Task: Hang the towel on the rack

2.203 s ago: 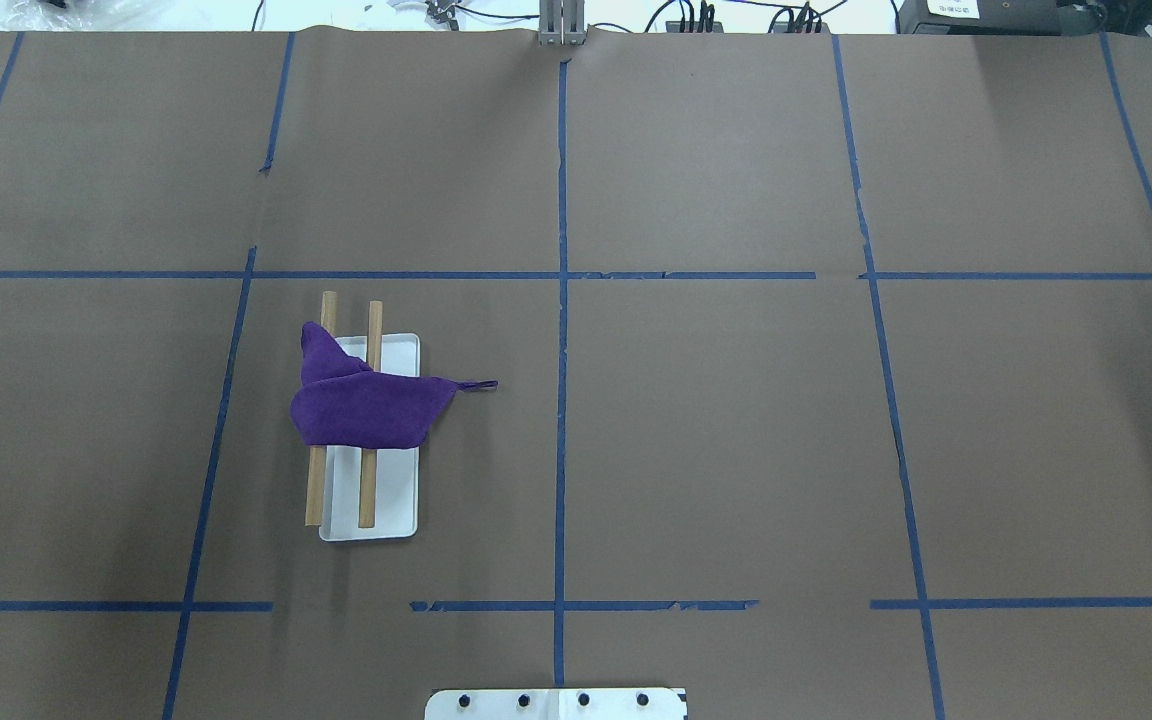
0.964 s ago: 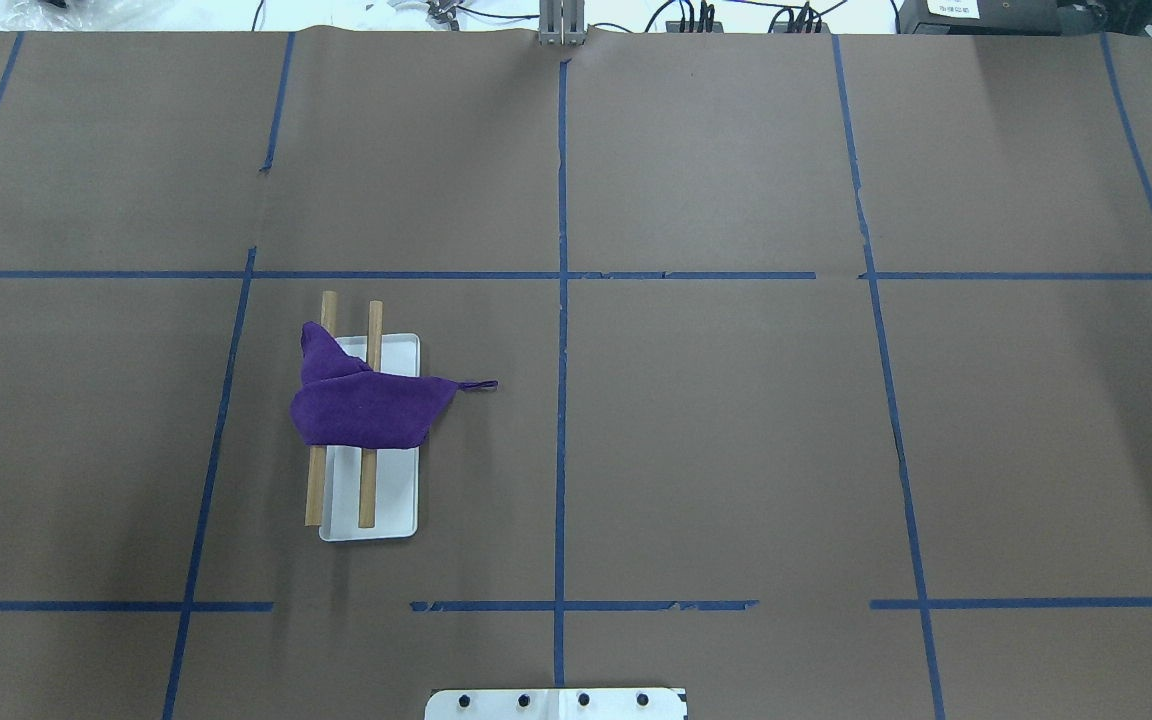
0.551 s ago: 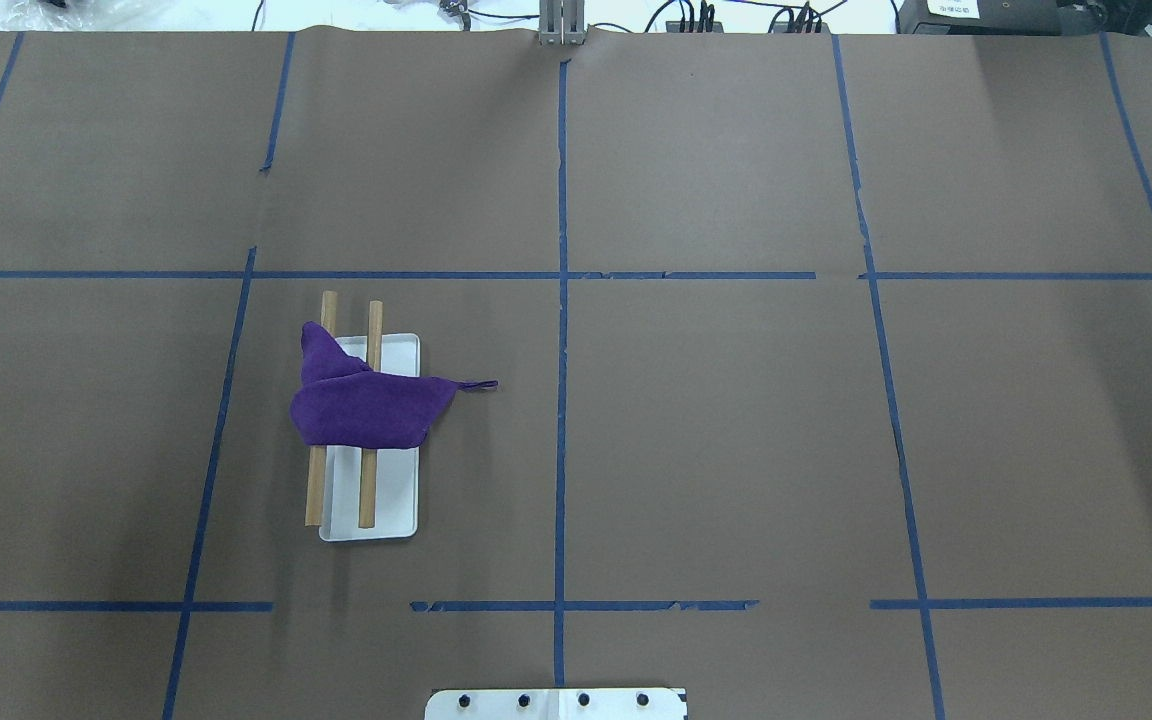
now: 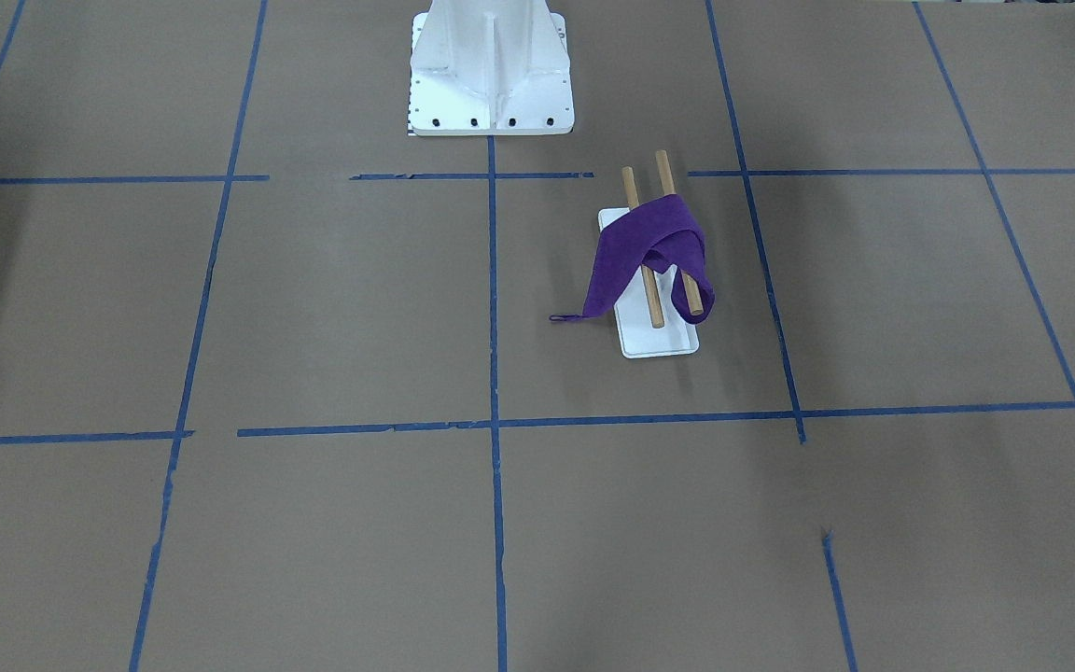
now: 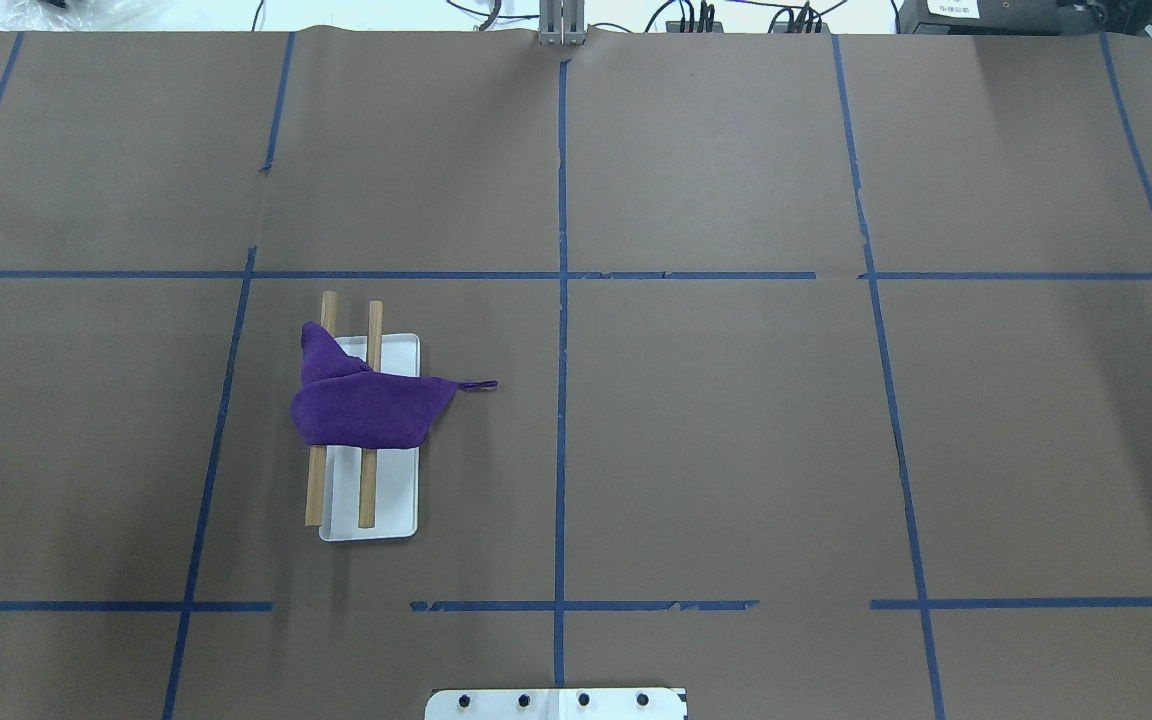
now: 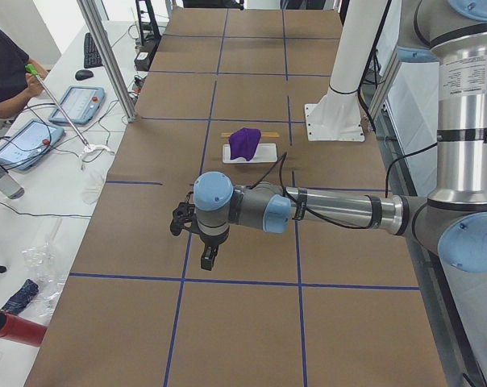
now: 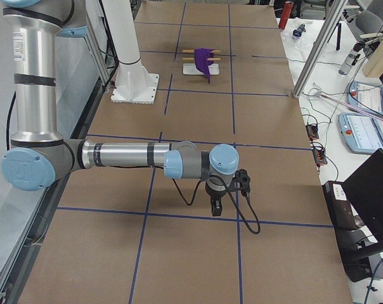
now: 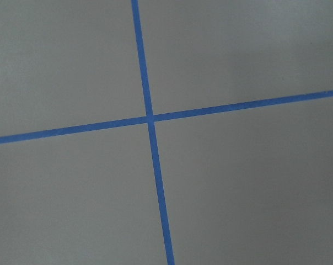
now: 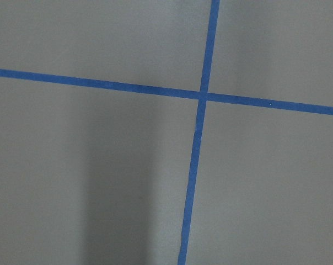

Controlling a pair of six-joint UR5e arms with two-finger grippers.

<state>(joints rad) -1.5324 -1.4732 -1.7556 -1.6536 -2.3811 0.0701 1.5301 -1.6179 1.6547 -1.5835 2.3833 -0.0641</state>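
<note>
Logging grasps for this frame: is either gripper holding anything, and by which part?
Nothing is held. The towel lies draped over the rack, and the left gripper and right gripper hover far from it.

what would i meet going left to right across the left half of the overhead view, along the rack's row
left blue tape line → left wooden dowel → right wooden dowel → towel's hanging loop → centre blue tape line. Omitted: purple towel and rack's white base, which span the dowels.
</note>
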